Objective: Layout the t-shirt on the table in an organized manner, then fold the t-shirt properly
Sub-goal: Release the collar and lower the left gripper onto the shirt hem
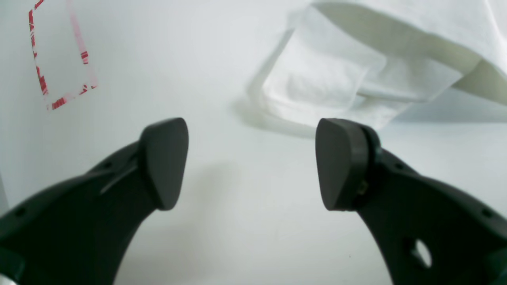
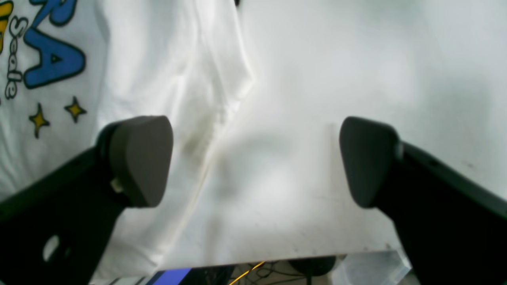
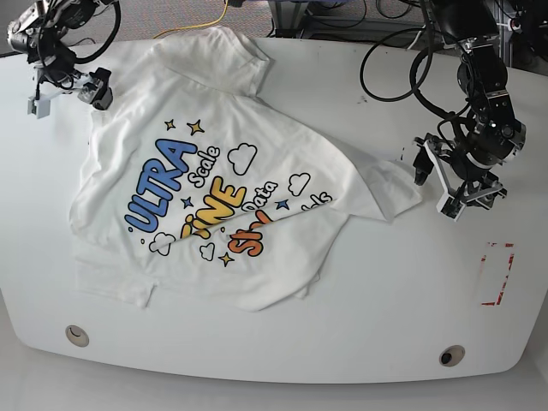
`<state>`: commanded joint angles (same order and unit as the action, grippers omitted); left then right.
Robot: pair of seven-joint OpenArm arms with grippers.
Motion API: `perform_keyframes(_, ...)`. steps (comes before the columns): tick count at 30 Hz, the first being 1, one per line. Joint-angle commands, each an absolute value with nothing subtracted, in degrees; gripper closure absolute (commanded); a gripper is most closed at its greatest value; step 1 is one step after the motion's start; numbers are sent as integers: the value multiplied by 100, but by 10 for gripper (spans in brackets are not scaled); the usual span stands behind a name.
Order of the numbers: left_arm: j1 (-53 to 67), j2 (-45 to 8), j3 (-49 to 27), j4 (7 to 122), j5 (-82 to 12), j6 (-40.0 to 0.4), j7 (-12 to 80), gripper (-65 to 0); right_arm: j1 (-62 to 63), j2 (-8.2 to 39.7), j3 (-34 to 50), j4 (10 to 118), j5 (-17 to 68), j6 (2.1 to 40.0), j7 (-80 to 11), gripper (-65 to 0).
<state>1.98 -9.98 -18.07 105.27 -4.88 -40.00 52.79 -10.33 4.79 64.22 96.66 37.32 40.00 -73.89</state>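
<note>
I'm at the laying-out step: the shirt (image 3: 214,180) lies rumpled, print up, on the table (image 3: 385,325). Both claws gape empty, left (image 1: 252,164) near a sleeve, right (image 2: 256,160) at the shirt's edge, probably just above it. Next, pinch and pull flat.

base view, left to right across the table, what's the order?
right gripper → t-shirt → left gripper → red-outlined rectangle mark. All of it lies or hangs over the white table; both grippers are open and hold nothing.
</note>
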Motion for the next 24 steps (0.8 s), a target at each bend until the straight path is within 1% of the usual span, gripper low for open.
perform_keyframes(4,198,-998,-1807,10527,-488,-4000,5279,-471,-1024,321,6334,9648,3723,4000,-7389,-650)
perform_keyframes(9,198,-998,-1807,10527,-488,-4000,5279,-471,-1024,277,6097,9648,3705,4000,-7371,-650)
perform_keyframes(14,198,-989,-1807,10527,-488,-4000,5279,-471,-884,163,6088,9640,3679,4000,-7371,-650)
perform_keyframes(22,198,-998,-1807,10527,-488,-4000,5279,-471,-822,136,6079,9640,3679,4000,-7371,-650)
perform_keyframes(23,198,-998,-1815,10527,-488,-4000,5279,-471,-804,136,6079,9640,3679,4000,-7371,-636)
perform_keyframes(24,198,-998,-1815,10527,-488,-4000,5279,-471,-796,136,6079,9640,3679,4000,-7371,-596)
